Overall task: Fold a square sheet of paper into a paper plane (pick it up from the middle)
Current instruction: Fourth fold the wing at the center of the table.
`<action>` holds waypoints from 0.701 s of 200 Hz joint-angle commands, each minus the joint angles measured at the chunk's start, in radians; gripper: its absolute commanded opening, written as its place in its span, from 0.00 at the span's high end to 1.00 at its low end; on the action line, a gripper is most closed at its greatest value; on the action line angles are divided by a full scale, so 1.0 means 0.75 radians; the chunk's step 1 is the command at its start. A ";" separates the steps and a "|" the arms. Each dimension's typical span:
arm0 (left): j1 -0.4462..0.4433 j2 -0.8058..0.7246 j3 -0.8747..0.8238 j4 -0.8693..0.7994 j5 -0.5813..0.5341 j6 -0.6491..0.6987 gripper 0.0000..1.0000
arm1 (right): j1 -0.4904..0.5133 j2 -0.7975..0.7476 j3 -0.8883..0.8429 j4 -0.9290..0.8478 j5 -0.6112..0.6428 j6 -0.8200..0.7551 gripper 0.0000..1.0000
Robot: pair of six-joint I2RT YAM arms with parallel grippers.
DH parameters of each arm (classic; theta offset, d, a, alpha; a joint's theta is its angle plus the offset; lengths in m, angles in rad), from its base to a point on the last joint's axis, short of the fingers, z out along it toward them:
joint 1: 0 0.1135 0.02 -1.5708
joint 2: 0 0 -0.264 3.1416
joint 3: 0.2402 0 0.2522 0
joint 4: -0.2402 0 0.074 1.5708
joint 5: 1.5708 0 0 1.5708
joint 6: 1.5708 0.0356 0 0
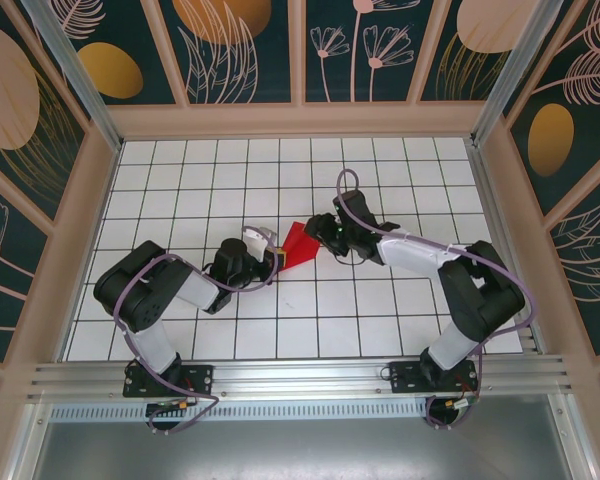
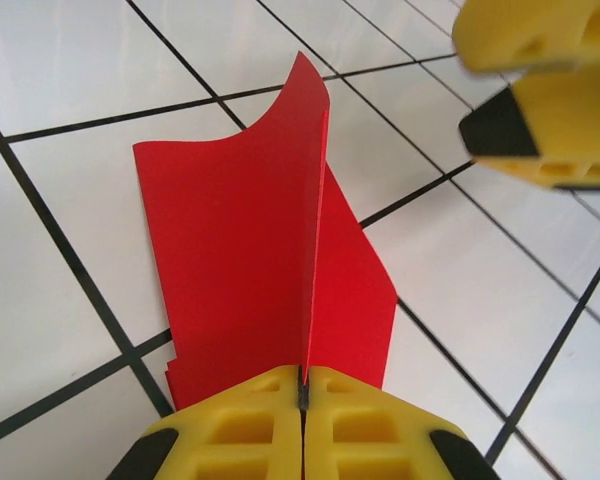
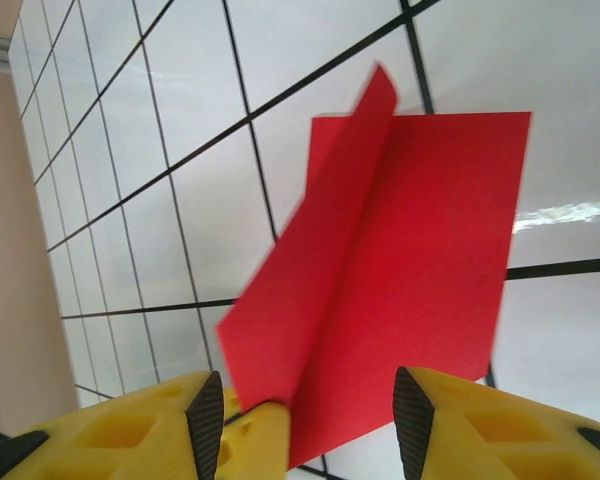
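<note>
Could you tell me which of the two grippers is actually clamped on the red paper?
The left gripper: its jaws are shut on the folded red paper, whereas the right gripper has its jaws standing apart.

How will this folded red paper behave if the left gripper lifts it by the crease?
Probably floppy: the red paper is thin and its far corner curls. The crease clamped in the shut left gripper should stiffen it along that line. It looks very light, so a nudge from the open right gripper would likely bend or slide it.
</note>
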 commanded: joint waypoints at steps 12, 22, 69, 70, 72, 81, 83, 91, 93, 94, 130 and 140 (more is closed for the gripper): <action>-0.004 0.021 -0.017 0.117 0.051 -0.242 0.96 | -0.001 0.035 -0.027 0.147 -0.090 -0.096 0.51; -0.006 0.028 -0.016 0.133 0.065 -0.300 0.96 | -0.001 0.058 -0.017 0.163 -0.113 -0.102 0.53; -0.005 0.047 0.003 0.087 0.054 -0.512 0.99 | 0.002 0.145 0.029 0.156 -0.167 -0.132 0.56; -0.006 0.046 0.005 0.083 0.054 -0.513 0.99 | 0.002 0.146 0.029 0.156 -0.167 -0.133 0.55; -0.005 0.046 0.006 0.074 0.055 -0.520 0.98 | 0.002 0.148 0.029 0.157 -0.168 -0.134 0.55; -0.004 0.048 0.019 0.040 0.054 -0.552 0.99 | 0.002 0.155 0.027 0.158 -0.169 -0.135 0.55; -0.004 0.048 0.020 0.035 0.054 -0.561 0.99 | 0.002 0.156 0.029 0.158 -0.168 -0.136 0.55; -0.005 0.048 0.023 0.025 0.054 -0.586 0.99 | 0.002 0.167 0.033 0.154 -0.169 -0.142 0.55; -0.005 0.050 0.024 0.021 0.052 -0.591 0.99 | 0.001 0.170 0.033 0.152 -0.171 -0.142 0.55; -0.006 0.049 0.023 0.020 0.054 -0.593 0.99 | 0.002 0.170 0.035 0.153 -0.172 -0.143 0.55; -0.005 0.050 0.041 -0.057 0.042 -0.660 0.99 | 0.012 0.218 0.074 0.142 -0.189 -0.172 0.54; -0.005 0.050 0.044 -0.065 0.040 -0.673 0.99 | 0.016 0.236 0.092 0.127 -0.187 -0.182 0.54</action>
